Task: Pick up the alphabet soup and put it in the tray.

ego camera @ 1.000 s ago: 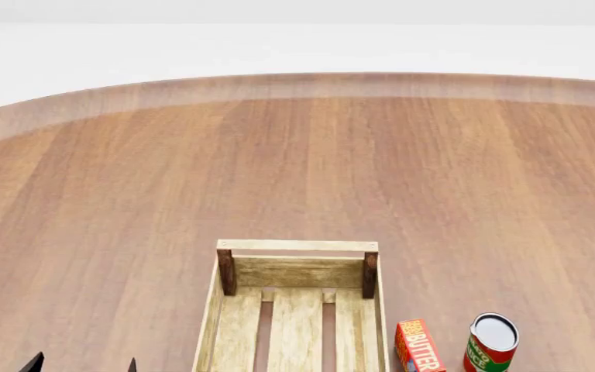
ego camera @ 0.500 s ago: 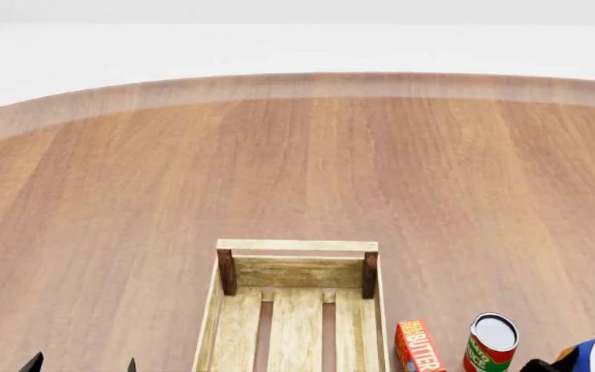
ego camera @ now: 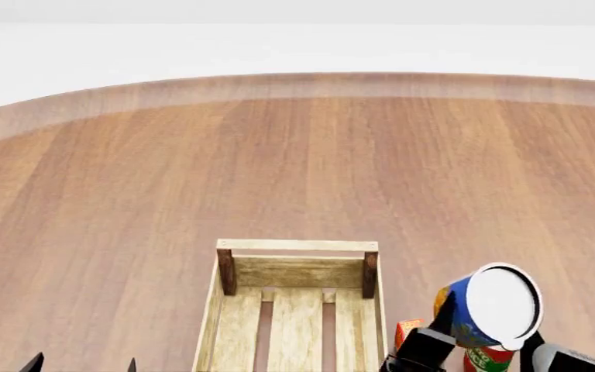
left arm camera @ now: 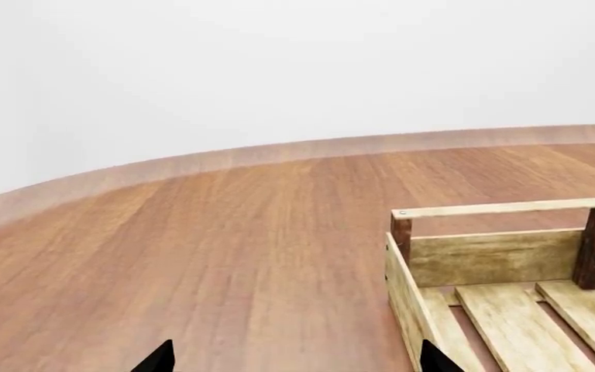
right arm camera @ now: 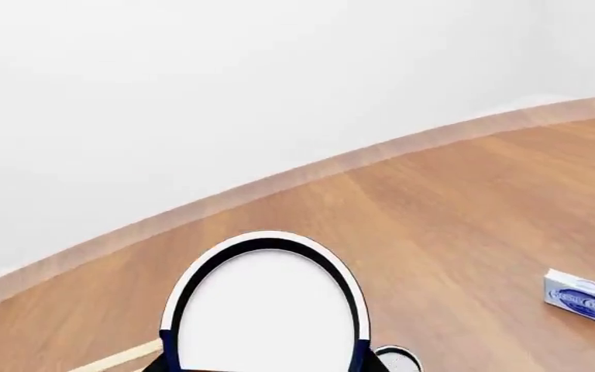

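Observation:
The alphabet soup [ego camera: 492, 304], a blue can with a pale lid, is held tilted above the table at the head view's bottom right. My right gripper [ego camera: 483, 345] is shut on it, with dark fingers [ego camera: 424, 346] on either side. The can's lid [right arm camera: 266, 310] fills the lower right wrist view. The tray [ego camera: 297, 246], a light-wood slatted crate, sits just left of the can; it also shows in the left wrist view [left arm camera: 504, 209]. My left gripper [ego camera: 83, 364] is open and empty, left of the tray; its tips [left arm camera: 158, 358] frame bare table.
A butter box [ego camera: 408, 327] and a red-and-green can [ego camera: 486, 359] stand right of the tray, partly hidden behind the held can. A small blue-and-white box [right arm camera: 585, 298] lies on the table in the right wrist view. The round wooden table [ego camera: 297, 155] stretches beyond.
My right gripper has risen into the head view from the bottom right with the soup can, moving up and left toward the tray. The left gripper has not moved.

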